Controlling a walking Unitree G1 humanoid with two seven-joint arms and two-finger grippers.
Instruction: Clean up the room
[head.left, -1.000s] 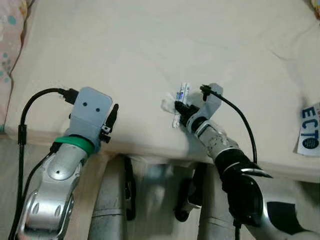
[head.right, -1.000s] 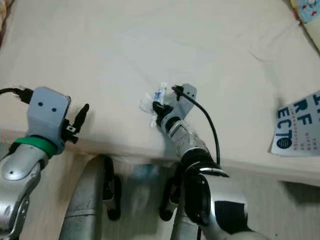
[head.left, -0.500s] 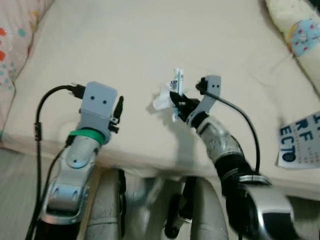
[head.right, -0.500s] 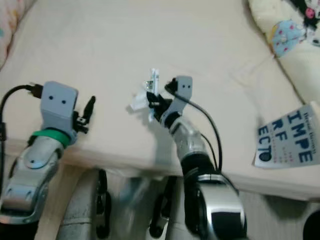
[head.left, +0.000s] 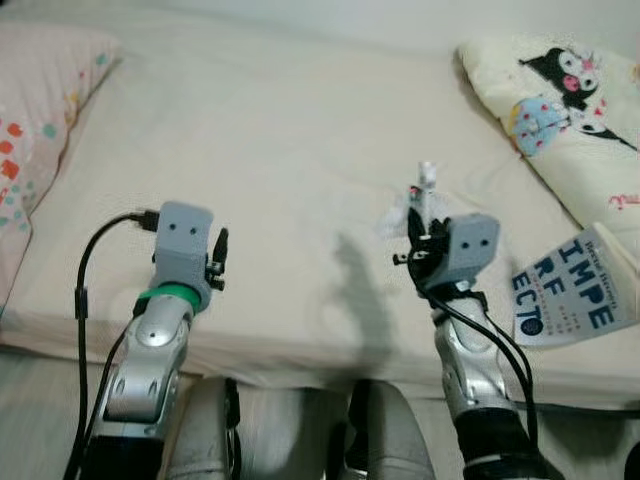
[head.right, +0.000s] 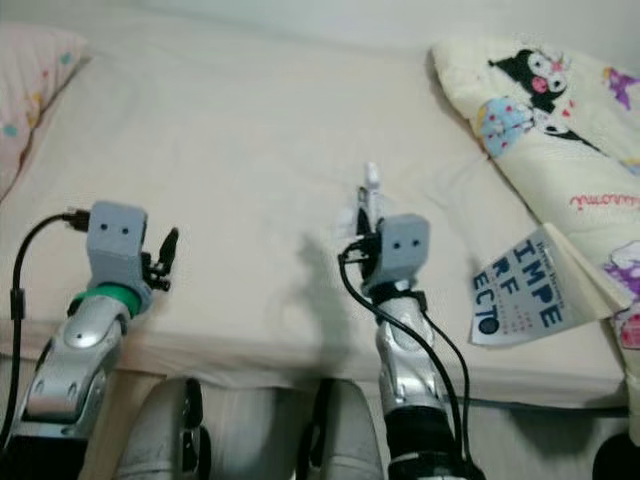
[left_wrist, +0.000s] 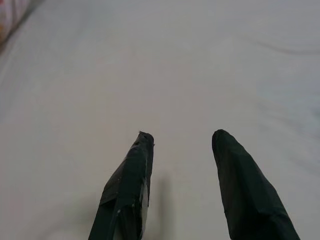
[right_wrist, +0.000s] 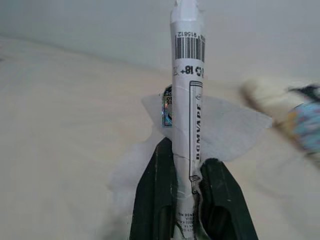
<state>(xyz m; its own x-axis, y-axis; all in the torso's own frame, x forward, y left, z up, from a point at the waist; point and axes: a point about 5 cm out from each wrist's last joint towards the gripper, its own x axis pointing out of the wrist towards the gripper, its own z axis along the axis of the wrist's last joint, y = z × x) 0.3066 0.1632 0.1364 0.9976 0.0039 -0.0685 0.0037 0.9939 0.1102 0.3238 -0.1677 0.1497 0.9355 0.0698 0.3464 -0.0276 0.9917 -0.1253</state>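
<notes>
My right gripper (head.left: 424, 222) is raised above the cream bed sheet (head.left: 290, 170), shut on a flattened white wrapper (right_wrist: 187, 110) with a barcode and clear plastic flaps. The wrapper (head.left: 424, 192) stands upright out of the fingers (right_wrist: 156, 200). My left gripper (left_wrist: 181, 145) hovers low over the bare sheet near the bed's front edge, open with nothing between its fingers. In the left eye view the left gripper (head.left: 220, 258) sits at the left, well apart from the wrapper.
A paperback book (head.left: 572, 292) with blue lettering lies at the right of the bed. A cartoon-print blanket (head.left: 560, 100) is bunched at the back right. A patterned pillow (head.left: 40, 150) lies at the left. My legs (head.left: 300, 430) stand against the bed's front edge.
The right gripper has lifted the wrapper off the sheet and turned it upright. The camera has tilted up, bringing the blanket and pillow into view. The left gripper stays open.
</notes>
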